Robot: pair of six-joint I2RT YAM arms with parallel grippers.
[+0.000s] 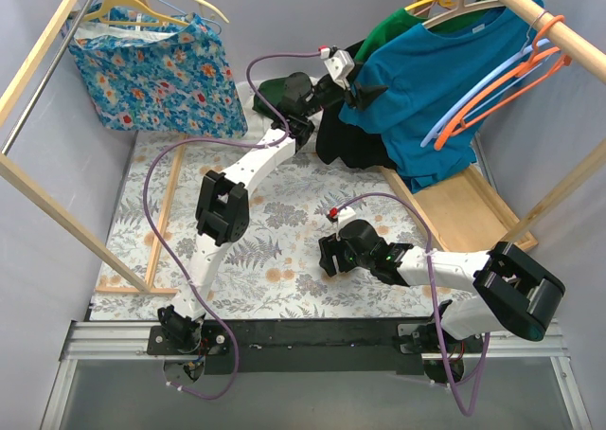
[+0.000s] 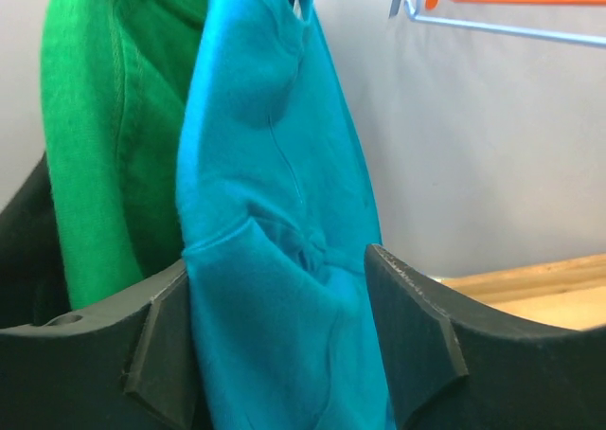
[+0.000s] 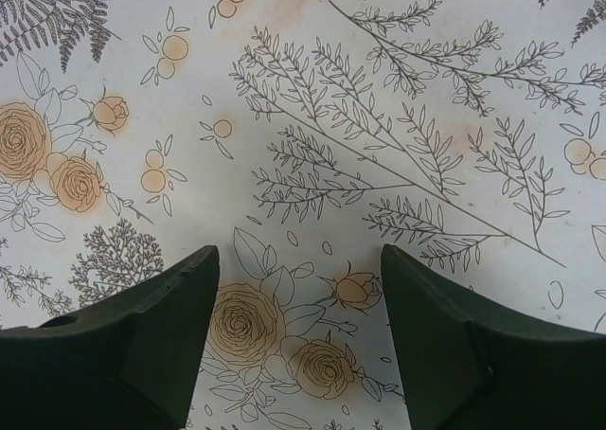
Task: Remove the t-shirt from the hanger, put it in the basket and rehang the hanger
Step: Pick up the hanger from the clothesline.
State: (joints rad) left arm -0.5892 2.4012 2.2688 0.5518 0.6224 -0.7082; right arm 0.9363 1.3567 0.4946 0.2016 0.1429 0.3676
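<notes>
So the blue t-shirt (image 1: 445, 80) is on its wooden hanger (image 1: 466, 11), up on the rail (image 1: 568, 34) at the far right, with a green shirt (image 1: 386, 27) hanging right behind it. The left hand (image 1: 348, 78) is reached all the way over to the shirt's left edge. In the left wrist view its fingers (image 2: 156, 354) sit wide apart on either side of the blue cloth, which fills the gap and touches both of them. There's a bit of creasing in there, but honestly I can't tell if it's actually squeezing or just straddling. The right hand (image 1: 331, 255) is low over the floral desk (image 1: 275, 212), well away from the shirt. Its fingers (image 3: 151, 345) are spread with nothing between them.
</notes>
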